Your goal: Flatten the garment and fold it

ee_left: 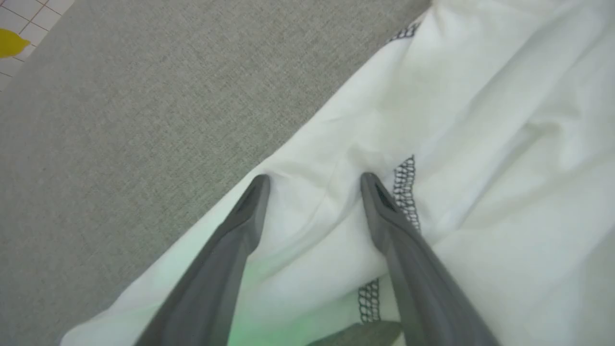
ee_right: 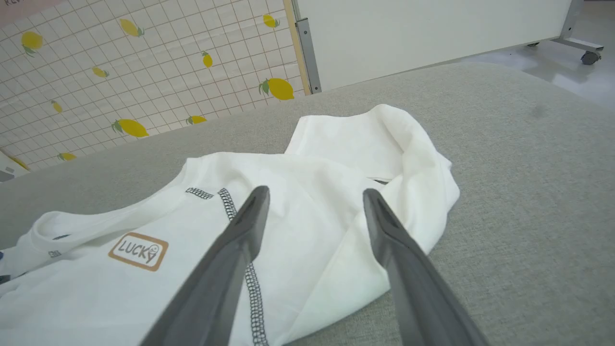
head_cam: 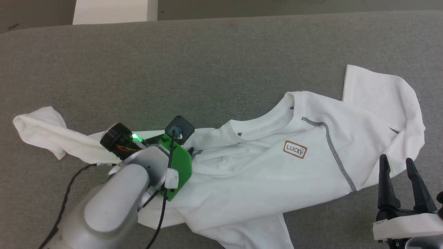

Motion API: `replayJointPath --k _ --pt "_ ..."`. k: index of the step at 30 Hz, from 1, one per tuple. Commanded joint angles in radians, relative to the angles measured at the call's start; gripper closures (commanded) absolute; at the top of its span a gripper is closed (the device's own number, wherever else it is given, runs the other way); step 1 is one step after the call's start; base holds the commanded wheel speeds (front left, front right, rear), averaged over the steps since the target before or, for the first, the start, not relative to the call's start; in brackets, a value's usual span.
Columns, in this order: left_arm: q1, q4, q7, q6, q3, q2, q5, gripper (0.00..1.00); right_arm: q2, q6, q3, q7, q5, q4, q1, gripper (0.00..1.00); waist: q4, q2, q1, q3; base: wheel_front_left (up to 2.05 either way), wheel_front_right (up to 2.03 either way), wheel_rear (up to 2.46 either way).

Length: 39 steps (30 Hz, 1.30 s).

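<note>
While crumpled across grey fabric bench (head_cam: 221, 62), lemon-patterned tiling (ee_right: 120, 72) beyond: garment (head_cam: 277, 173). Left end effector (ee_left: 314, 179) angled down, spread, tips at shoulder seam; right end effector (head_cam: 396, 162) spread, nearly level beside garment's edge.

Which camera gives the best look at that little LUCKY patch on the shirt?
The right wrist view: the LUCKY patch is largest and readable there. The head view shows it smaller, from above. The left wrist view looks at the shirt near its zigzag stitching.
</note>
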Motion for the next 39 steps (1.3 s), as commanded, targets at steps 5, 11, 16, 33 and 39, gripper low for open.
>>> replayJointPath --k 5,11,16,33,39 --pt "-0.034 0.055 -0.008 -0.004 -0.103 0.033 -0.091 1.0 0.0 -0.001 -0.001 0.008 0.001 0.0 -0.014 0.0 -0.005 -0.0001 0.0 -0.002 0.0 0.0 0.0" --pt "-0.032 0.056 -0.174 0.009 -0.025 0.017 -0.21 1.0 0.0 -0.001 -0.001 0.022 -0.001 -0.008 -0.001 0.0 0.018 -0.0001 0.0 -0.028 0.0 0.0 0.0" --pt "-0.085 0.021 -0.227 0.044 0.077 0.104 -0.227 1.0 0.0 -0.001 0.008 0.027 0.003 -0.026 -0.004 0.0 0.015 -0.0001 0.0 0.008 0.0 0.0 0.0" --pt "-0.247 0.132 -0.361 0.149 0.204 0.154 -0.198 0.0 0.0 -0.001 0.022 0.007 0.009 0.012 -0.098 0.0 -0.029 -0.0001 0.0 0.192 0.0 0.0 0.0" --pt "-0.249 0.138 -0.461 0.164 0.216 0.129 -0.197 0.0 0.0 -0.001 0.021 0.002 0.001 0.029 -0.11 0.0 -0.003 -0.0001 0.0 0.159 0.0 0.0 0.0"
